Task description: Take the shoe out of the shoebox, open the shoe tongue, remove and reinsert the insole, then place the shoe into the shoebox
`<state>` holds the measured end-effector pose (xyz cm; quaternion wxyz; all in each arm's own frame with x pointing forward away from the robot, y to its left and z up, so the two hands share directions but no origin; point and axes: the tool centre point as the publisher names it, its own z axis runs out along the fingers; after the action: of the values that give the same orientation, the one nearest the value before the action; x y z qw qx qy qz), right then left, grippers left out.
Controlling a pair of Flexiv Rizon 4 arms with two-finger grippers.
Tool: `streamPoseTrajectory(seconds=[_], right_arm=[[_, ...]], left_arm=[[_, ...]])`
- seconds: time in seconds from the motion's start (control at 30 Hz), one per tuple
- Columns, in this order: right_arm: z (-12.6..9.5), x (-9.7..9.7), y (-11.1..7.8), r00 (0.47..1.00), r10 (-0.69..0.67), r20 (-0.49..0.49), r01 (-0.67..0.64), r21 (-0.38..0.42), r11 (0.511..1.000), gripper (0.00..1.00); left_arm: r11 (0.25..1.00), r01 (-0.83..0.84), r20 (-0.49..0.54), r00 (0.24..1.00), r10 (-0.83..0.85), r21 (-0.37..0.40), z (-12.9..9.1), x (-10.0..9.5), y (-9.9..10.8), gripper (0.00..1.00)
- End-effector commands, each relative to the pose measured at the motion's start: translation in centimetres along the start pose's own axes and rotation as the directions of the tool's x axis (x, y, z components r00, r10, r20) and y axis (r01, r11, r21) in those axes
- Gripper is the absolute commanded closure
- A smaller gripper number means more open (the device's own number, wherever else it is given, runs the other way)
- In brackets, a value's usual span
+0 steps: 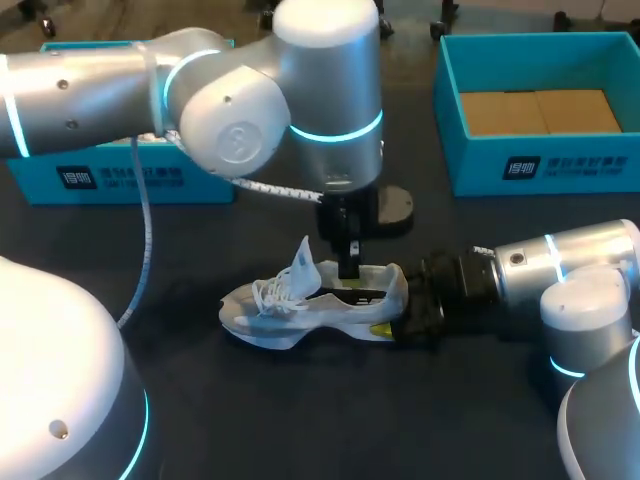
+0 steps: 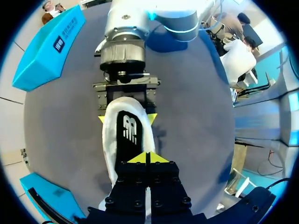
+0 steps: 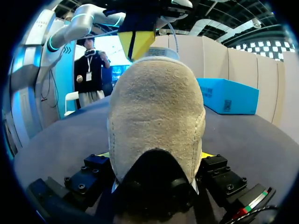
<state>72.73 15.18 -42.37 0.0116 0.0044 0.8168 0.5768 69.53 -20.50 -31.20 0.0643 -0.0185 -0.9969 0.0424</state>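
A white shoe (image 1: 300,310) lies on its sole mid-table, toe to the left, tongue (image 1: 301,262) pulled up. My right gripper (image 1: 396,312) holds its heel, one yellow-tipped finger on each side; in the right wrist view the beige heel (image 3: 156,107) fills the space between its fingers (image 3: 156,156). From straight above, my left gripper (image 1: 348,268) points down into the shoe's opening. In the left wrist view its tips (image 2: 147,157) are shut together over the black insole (image 2: 128,133). I cannot tell whether they pinch the insole. The right gripper (image 2: 126,117) clamps the heel ahead of it.
The open teal shoebox (image 1: 500,165), lined with brown cardboard, stands at the back right. A second teal box (image 1: 120,180) stands at the back left. A white cable (image 1: 145,230) hangs from my left arm to the left of the shoe.
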Motion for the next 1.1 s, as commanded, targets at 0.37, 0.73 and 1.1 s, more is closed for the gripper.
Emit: streamPoseTrajectory(seconds=[0.37, 0.73, 1.1], right_arm=[[0.4, 0.1, -0.1, 1.000, 0.000, 0.000, 0.000, 0.006, 1.000, 1.00], [0.4, 0.1, -0.1, 1.000, 0.000, 0.000, 0.000, 0.006, 1.000, 1.00], [0.4, 0.1, -0.1, 1.000, 0.000, 0.000, 0.000, 0.006, 1.000, 1.00]], left_arm=[[0.998, 0.008, -0.095, 0.995, -0.014, -0.065, 5.1, -1.2, 0.4, 1.00], [0.997, -0.005, -0.157, 0.988, -0.008, -0.082, 5.7, -0.5, 2.4, 1.00], [0.995, -0.037, -0.093, 0.995, 0.029, -0.088, 7.1, 0.1, 2.3, 0.91]])
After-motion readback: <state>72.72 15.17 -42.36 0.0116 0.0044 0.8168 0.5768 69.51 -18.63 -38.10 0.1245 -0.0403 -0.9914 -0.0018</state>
